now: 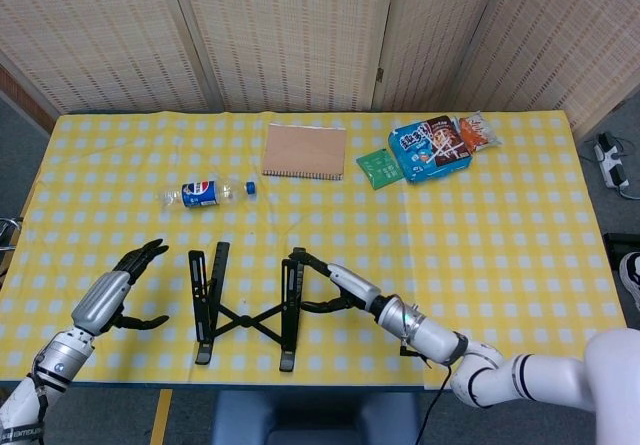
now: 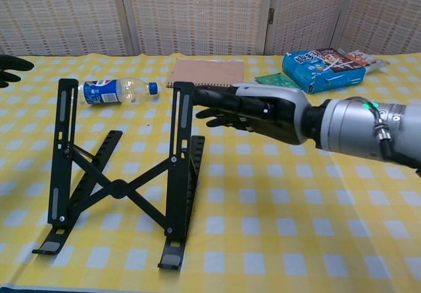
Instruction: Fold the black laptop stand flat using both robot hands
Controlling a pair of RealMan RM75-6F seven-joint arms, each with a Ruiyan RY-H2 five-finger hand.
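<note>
The black laptop stand [image 1: 245, 307] sits opened out near the front edge of the yellow checked table [image 1: 500, 255], at about 7 o'clock from the table's middle, its two rails raised and joined by crossed struts. The right hand [image 1: 335, 287] reaches in from 4 o'clock, fingers extended with the fingertips [image 2: 204, 97] against the top of the stand's right rail and the thumb lower beside it; whether it truly clamps the rail I cannot tell. The left hand [image 1: 128, 285] rests at 9 o'clock from the stand, just beside it and apart, fingers spread and holding nothing. At 11 o'clock from the stand a plastic bottle [image 1: 208, 193] lies on its side, blue cap on; no liquid shows in it. Toward 12 o'clock lies a brown notebook [image 1: 305, 151], and at 1 o'clock a green packet [image 1: 379, 168], a blue snack bag [image 1: 432, 148] and a smaller snack packet [image 1: 478, 131], all closed.
</note>
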